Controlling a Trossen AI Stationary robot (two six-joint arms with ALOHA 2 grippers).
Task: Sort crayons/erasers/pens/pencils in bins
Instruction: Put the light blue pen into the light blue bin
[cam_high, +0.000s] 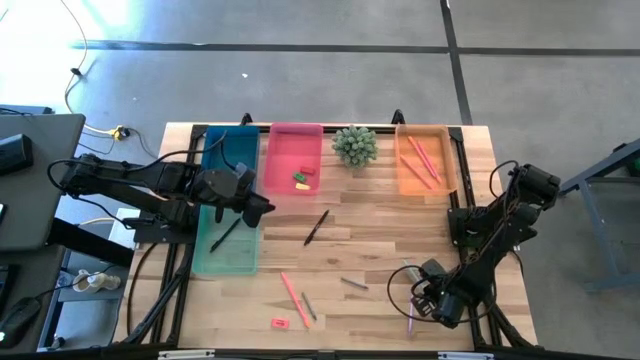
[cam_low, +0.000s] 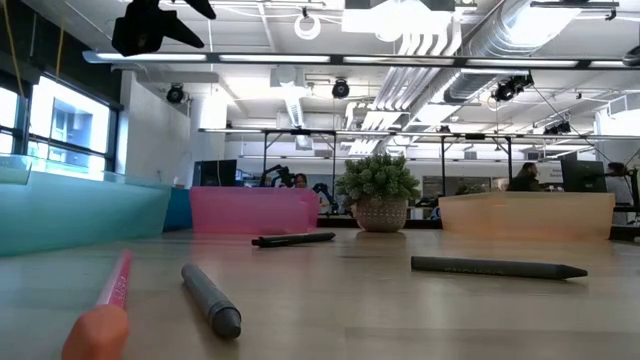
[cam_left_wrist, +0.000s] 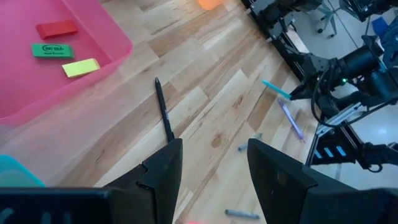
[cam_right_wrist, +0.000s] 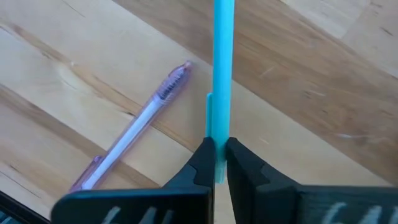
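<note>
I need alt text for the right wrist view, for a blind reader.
The right gripper is shut on a thin teal pen that points away from the camera. A pale purple pen lies beside it on the wooden table.

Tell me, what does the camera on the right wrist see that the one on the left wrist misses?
Only the right wrist view shows up close the right gripper shut on a teal pen. Only the left wrist view shows the open left gripper, the pink bin holding three erasers, and a black pen. Both show the purple pen lying on the wooden table.
</note>
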